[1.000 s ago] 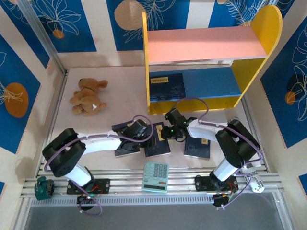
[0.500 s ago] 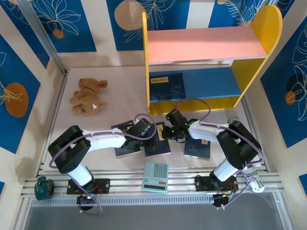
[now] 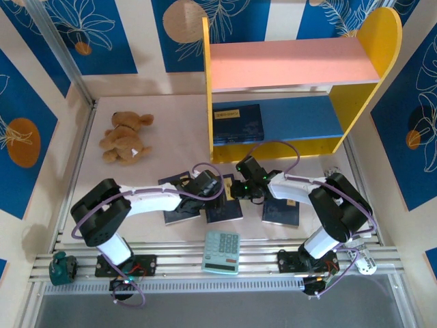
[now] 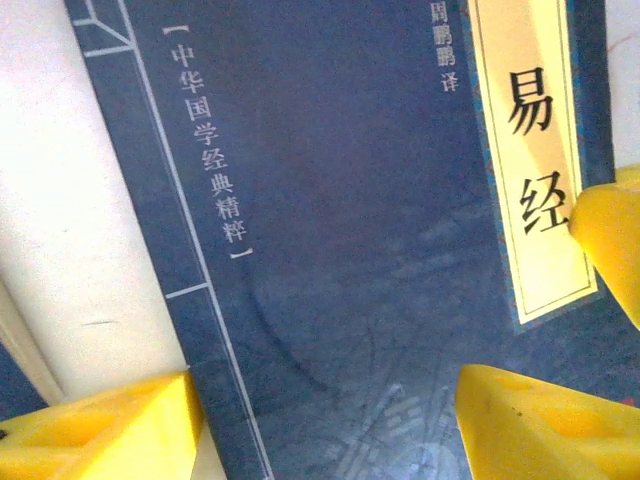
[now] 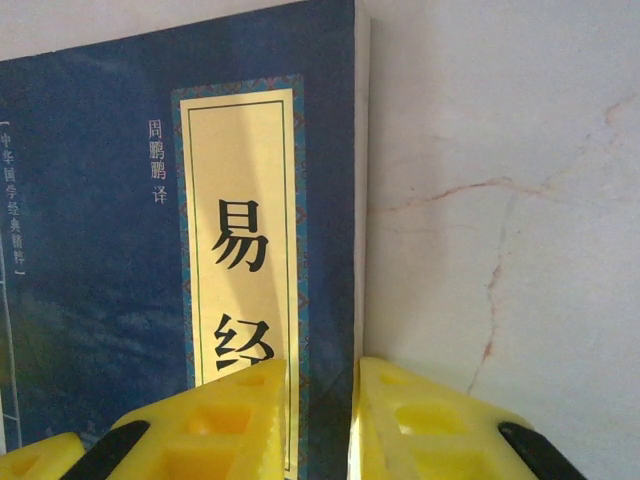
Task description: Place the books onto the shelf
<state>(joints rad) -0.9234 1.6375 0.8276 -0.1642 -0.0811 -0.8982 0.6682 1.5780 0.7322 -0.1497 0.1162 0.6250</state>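
calculator (image 3: 222, 251): mint green, flat at the near edge of the tabletop (image 3: 157, 147), just in front of the middle book.
left tool (image 4: 322, 428): jaws well apart, nothing clamped. Low over the middle book, with one finger at the spine edge above bare tabletop and the other over the dark cover.
right tool (image 5: 352, 425): jaws nearly together, with only a narrow slit between. One finger over the end of the label, the other over bare tabletop, and the cover's long edge running into the slit. Cannot tell whether pinched or merely touched.
middle book (image 3: 225, 209): navy, flat on the tabletop, under both tools at its far end. Yellow label (image 5: 240, 250) with black characters along the edge on the right tool's side.
left book (image 3: 179, 212): navy, flat on the tabletop just beside the middle book, partly under the left arm.
right book (image 3: 281, 212): navy, flat on the tabletop near the middle book, partly under the right arm.
toy dog (image 3: 125, 138): brown, lying on its side at far left, well apart from the books.
shelf (image 3: 207, 89): at the far side, with yellow side panels, a pink top board (image 3: 293, 63) and a blue lower board (image 3: 300, 117).
fourth book (image 3: 237, 124): flat on the blue lower board, next to the left panel, label facing up.
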